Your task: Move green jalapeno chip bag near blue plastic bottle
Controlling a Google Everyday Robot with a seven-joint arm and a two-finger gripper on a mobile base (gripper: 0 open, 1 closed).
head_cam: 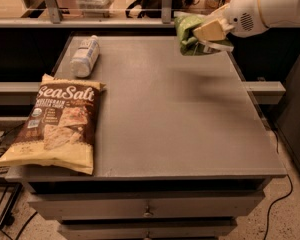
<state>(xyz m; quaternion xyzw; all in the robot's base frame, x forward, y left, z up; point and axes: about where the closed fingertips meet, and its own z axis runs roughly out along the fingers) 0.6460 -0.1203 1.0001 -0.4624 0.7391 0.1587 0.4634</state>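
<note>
Front left, flat on the grey table (180, 134): large brown-and-yellow Sea Salt bag (55, 129). Just behind it at back left, lying on its side with the cap toward the rear: bottle (85, 56).

Far right, raised clear of the tabletop above the back right corner: green bag (186, 28), pinched between the fingers of the gripper (204, 38) on a white arm (275, 6). Well apart from the bottle, bare tabletop between.

Likely risks from here:
- Crinkly film slipping out of a small pinch during the carry leftward.
- Lowering too close and nudging a round bottle on its side, prone to rolling.
- Letting go too high, with the light bag sliding off target.
- Straying forward and brushing the Sea Salt bag.
</note>
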